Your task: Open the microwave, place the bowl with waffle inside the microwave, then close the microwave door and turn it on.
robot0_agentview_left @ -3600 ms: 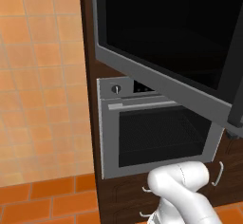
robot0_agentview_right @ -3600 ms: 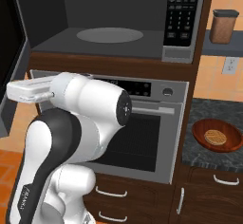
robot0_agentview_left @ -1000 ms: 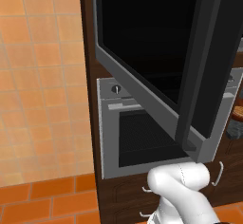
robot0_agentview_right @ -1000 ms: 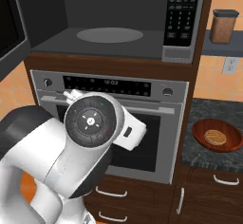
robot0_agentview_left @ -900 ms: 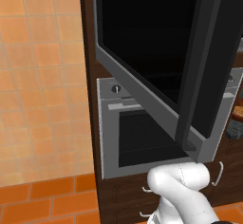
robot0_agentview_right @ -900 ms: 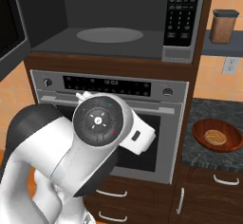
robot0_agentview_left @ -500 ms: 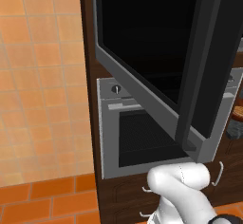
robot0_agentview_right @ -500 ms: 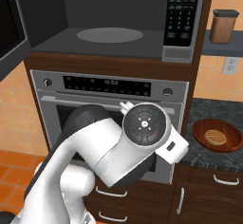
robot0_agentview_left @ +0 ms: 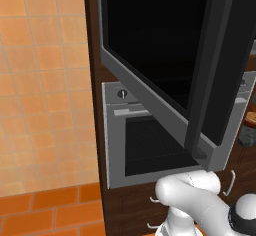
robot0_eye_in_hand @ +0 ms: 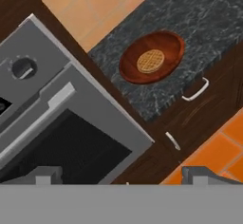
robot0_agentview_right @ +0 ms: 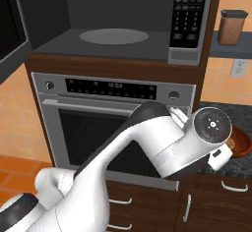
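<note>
— Looking over the left base view, what do you see?
— The microwave door (robot0_agentview_left: 165, 65) swung wide open toward the camera, its handle (robot0_agentview_left: 212, 70) at 3 o'clock, the steel oven (robot0_agentview_left: 145, 142) below.

— And the right base view?
— The microwave (robot0_agentview_right: 123, 24) gapes open, its turntable (robot0_agentview_right: 114, 36) bare. The arm's wrist hides most of the bowl (robot0_agentview_right: 240, 142) at 3 o'clock on the dark counter (robot0_agentview_right: 241, 115).

— The hand view?
— The bowl (robot0_eye_in_hand: 152, 57) with the waffle (robot0_eye_in_hand: 150, 61) sits at 1 o'clock on the counter (robot0_eye_in_hand: 204, 14). The gripper (robot0_eye_in_hand: 121, 176) shows two parted fingertips (robot0_eye_in_hand: 47, 174) with nothing between them.
</note>
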You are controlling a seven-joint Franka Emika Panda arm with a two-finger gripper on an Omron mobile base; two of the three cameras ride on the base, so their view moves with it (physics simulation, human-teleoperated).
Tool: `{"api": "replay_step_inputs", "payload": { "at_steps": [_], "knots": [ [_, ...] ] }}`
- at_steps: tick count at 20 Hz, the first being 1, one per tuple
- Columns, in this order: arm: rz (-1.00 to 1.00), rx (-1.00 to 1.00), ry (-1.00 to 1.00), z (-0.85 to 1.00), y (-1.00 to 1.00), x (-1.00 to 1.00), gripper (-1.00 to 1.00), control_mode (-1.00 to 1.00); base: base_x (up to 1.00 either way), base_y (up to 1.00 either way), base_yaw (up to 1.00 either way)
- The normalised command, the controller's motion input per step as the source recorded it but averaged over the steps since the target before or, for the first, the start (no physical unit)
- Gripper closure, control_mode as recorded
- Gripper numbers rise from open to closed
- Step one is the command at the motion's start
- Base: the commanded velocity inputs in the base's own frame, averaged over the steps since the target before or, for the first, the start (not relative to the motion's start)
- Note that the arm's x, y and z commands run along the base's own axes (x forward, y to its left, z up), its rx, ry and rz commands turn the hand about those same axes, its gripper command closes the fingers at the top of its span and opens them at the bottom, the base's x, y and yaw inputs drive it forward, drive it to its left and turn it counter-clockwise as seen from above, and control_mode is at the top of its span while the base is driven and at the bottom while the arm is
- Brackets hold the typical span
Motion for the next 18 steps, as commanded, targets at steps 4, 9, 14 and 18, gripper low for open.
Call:
{"api": "replay_step_inputs", "payload": {
  "at_steps": [4,9,14,18],
  "knots": [
    [-0.07,0.06,0.01,-0.47,-0.82,0.74,-1.0,-1.0,0.0,0.0,0.0],
    [-0.05,0.08,0.03,-0.54,-0.9,0.81,-1.0,-1.0,0.0,0.0,0.0],
    [-0.01,0.02,0.01,-0.24,-0.33,0.24,-1.0,-1.0,0.0,0.0,0.0],
    [0.0,0.0,0.0,0.0,0.0,0.0,-1.0,-1.0,0.0,0.0,0.0]
  ]
}}
